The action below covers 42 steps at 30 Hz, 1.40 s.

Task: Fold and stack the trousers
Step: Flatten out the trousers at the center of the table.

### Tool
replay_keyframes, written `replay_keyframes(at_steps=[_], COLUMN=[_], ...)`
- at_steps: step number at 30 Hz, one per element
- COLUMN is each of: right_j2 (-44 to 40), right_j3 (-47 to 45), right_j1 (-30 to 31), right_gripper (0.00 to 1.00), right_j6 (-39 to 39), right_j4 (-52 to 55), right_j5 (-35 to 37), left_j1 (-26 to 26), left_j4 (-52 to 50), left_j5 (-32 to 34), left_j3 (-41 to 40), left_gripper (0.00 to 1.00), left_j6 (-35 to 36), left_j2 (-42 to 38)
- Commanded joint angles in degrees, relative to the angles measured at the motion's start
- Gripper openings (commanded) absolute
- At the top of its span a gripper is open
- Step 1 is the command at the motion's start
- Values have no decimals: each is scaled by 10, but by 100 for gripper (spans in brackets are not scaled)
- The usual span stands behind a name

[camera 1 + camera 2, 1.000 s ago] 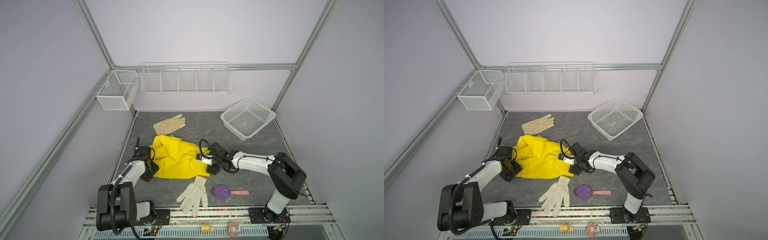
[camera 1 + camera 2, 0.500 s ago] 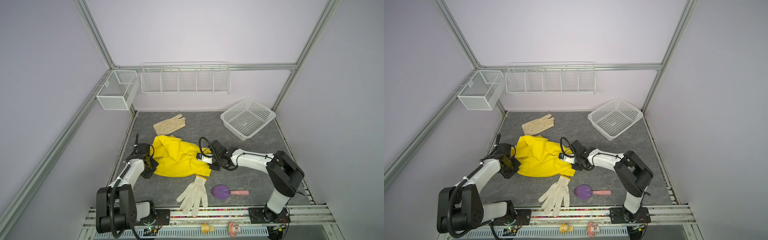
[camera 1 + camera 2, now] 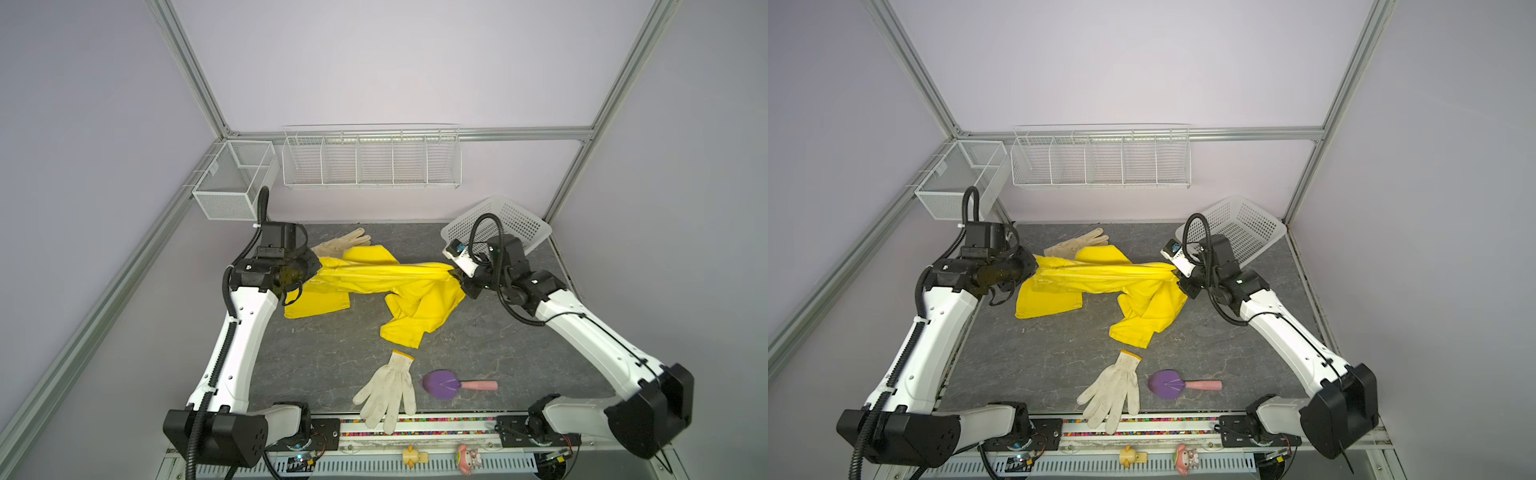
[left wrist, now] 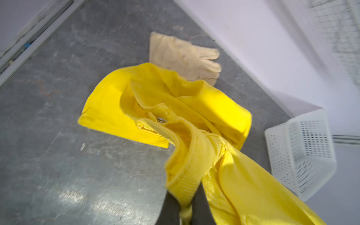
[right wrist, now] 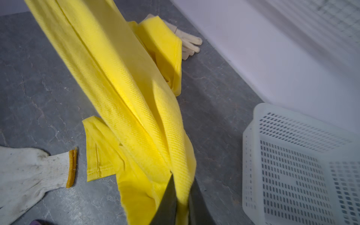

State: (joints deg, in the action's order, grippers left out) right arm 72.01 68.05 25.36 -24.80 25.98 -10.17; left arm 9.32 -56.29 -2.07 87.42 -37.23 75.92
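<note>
Grey counter (image 3: 324,357) below, left claw (image 3: 318,271) and right claw (image 3: 454,275) each clamp the taut trousers (image 3: 374,277); cloth may slip free, or trailing legs drag the cream glove (image 3: 341,244).

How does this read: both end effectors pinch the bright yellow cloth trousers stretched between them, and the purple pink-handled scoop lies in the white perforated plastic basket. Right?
No: both top views show the purple pink-handled scoop on the grey tabletop beside the white knit glove, outside the white perforated plastic basket. The rest holds.
</note>
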Motion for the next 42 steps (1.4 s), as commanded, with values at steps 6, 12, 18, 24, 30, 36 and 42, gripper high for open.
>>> replay_keyframes(at_steps=[6,12,18,24,30,36,42], right_j2=[-105,-149,-134,-41,143,246,213], right_j3=[93,99,32,-49,-1,63,41], right_j1=[-66,-67,35,194,292,345,218], right_gripper=[13,13,14,14,16,49,76], right_j6=[-27,-33,-47,-12,-2,29,104], right_j4=[95,83,72,-25,-95,-97,-125], right_j5=[2,-39,-55,-23,-56,-148,-217], left_j1=[85,154,154,101,28,-32,-55], left_j4=[-73,-129,-143,-53,-14,-15,-18], left_j5=[14,18,98,193,239,337,336], left_j3=[386,711,603,262,23,-108,-180], left_gripper=[0,0,0,0,0,0,0], left_j6=[66,102,144,151,156,148,155], left_j2=[202,375,328,131,3,-84,-118])
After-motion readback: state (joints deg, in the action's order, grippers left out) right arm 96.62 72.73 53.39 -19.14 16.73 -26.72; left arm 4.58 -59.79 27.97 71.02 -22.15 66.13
